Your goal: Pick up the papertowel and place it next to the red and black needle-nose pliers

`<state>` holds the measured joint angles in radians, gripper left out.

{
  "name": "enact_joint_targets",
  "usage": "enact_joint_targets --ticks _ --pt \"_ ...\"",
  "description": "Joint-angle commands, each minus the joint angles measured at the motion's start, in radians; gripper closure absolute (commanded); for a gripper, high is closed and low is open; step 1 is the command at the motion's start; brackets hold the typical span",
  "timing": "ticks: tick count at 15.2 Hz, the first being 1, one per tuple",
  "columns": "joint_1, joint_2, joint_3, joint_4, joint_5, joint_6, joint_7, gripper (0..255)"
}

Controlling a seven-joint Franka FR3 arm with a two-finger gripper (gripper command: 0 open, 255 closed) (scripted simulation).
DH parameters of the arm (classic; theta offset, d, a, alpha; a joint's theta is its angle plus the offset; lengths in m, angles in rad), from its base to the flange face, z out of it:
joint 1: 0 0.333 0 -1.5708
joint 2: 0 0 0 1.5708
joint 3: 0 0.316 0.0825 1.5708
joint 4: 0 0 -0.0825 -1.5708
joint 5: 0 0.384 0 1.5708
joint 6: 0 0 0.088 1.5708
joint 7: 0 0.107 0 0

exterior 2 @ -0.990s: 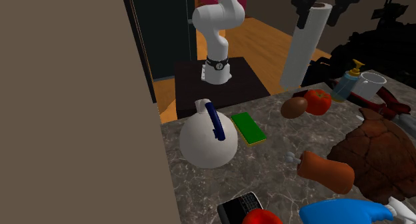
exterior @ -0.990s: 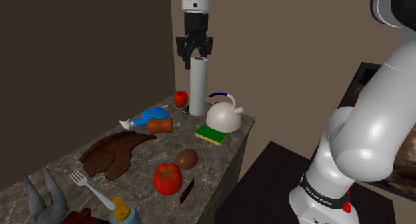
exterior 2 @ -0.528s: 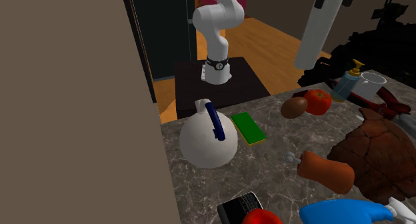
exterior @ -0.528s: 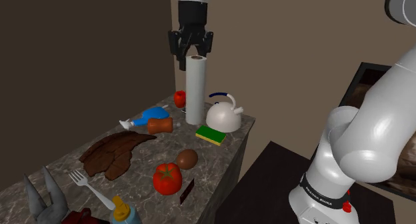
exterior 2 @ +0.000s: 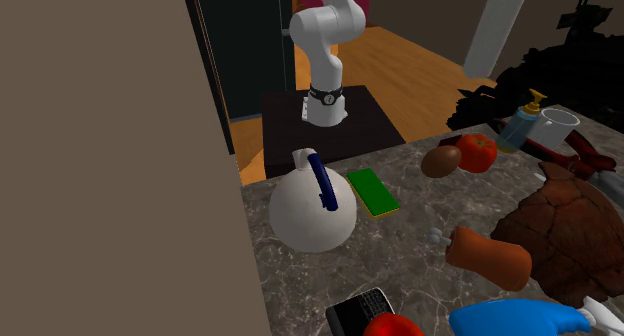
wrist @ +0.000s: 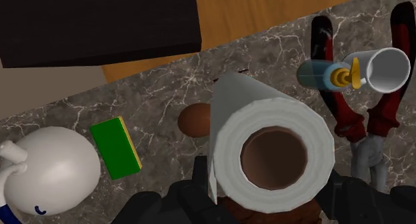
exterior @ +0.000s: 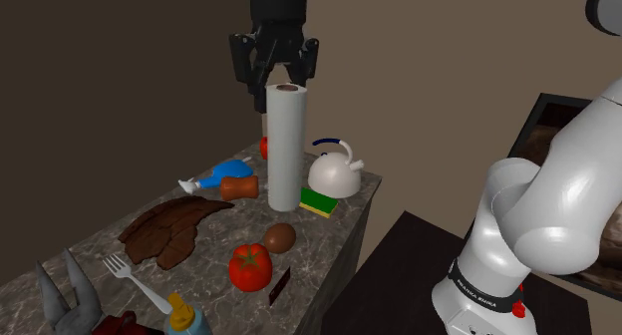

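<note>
Black two-finger gripper [exterior: 278, 76], clenched on the top end of a white paper towel roll [exterior: 284, 149]. The roll hangs upright in the air above the counter [exterior: 319, 235], its brown core open to the wrist view. Seen along the gripper, a brown oval item [wrist: 195, 119] lies to one side of the roll and the red and black needle-nose pliers [wrist: 321, 49] to the other, with a pump bottle [wrist: 317, 75] and a white cup [wrist: 383, 68] by their handles. The counter is dark stone with pale veins and also bears a white kettle [exterior: 334, 173], a green sponge [exterior: 317, 201], a tomato [exterior: 249, 266] and a fork [exterior: 135, 281]. Brown walls [exterior: 120, 84], a wooden floor [exterior 2: 400, 64] and the black stand [exterior 2: 375, 124] surround it. White lettering on the arm's base band [exterior: 476, 288] is too small to read
</note>
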<state>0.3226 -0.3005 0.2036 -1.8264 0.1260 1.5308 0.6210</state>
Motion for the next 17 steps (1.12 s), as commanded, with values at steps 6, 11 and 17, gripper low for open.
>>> enact_joint_targets --ticks 6,11,17 --pt "0.055 0.014 0.107 0.085 0.027 -0.053 0.17 255" --pt "0.094 0.051 0.191 0.156 0.034 -0.072 0.299 255" --pt "0.096 0.019 0.189 0.042 0.045 0.01 0.285 255"
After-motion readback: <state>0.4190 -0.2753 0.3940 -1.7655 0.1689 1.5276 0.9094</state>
